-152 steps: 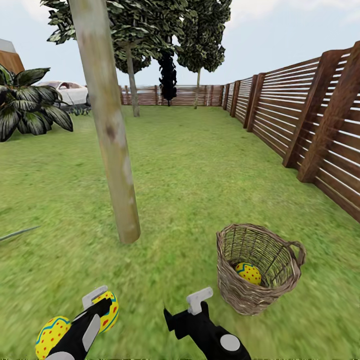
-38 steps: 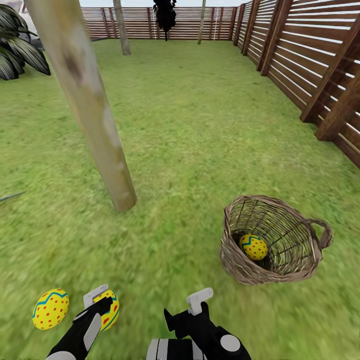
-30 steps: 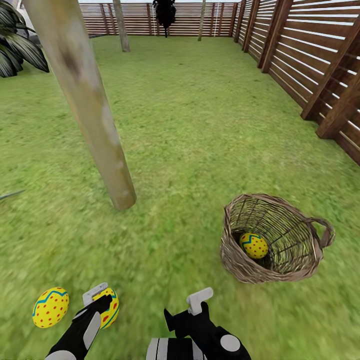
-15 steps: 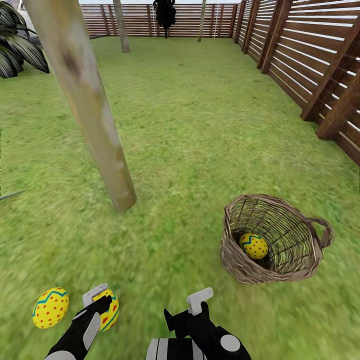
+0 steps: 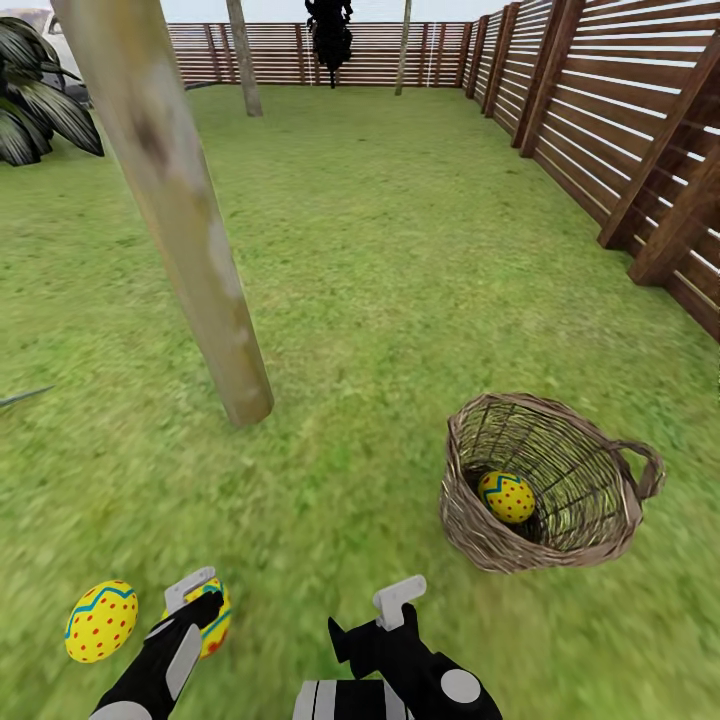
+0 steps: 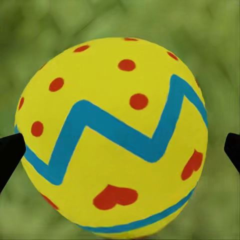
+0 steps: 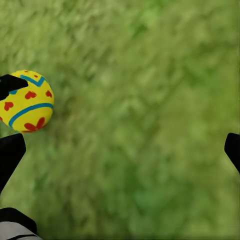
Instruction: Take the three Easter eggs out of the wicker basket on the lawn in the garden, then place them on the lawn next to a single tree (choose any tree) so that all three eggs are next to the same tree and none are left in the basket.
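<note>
One Easter egg [image 5: 506, 497] lies inside the wicker basket [image 5: 590, 540], which stands on the lawn [image 5: 400, 300] to the right. A second egg [image 5: 100, 621] rests on the grass at the lower left, near the tree [image 5: 200, 250]. Beside it, the third egg [image 5: 217, 625] sits just under my left gripper [image 5: 200, 600]. In the left wrist view this egg [image 6: 112, 135] lies between the spread fingertips [image 6: 10, 150], with a gap on one side. My right gripper [image 5: 368, 618] hovers open over bare grass, left of the basket. Its wrist view catches the third egg [image 7: 25, 102] at the edge.
A dark slat fence [image 5: 620, 130] runs along the right side and the far end of the garden. A striped spiky plant [image 5: 40, 95] stands at the far left. Further trunks [image 5: 243, 55] and an all-black tree [image 5: 330, 35] stand at the back.
Since 5 s ago the head has tilted down. The egg at my left gripper has sunk a little toward the grass. Both arms have moved down, and the basket stays in place.
</note>
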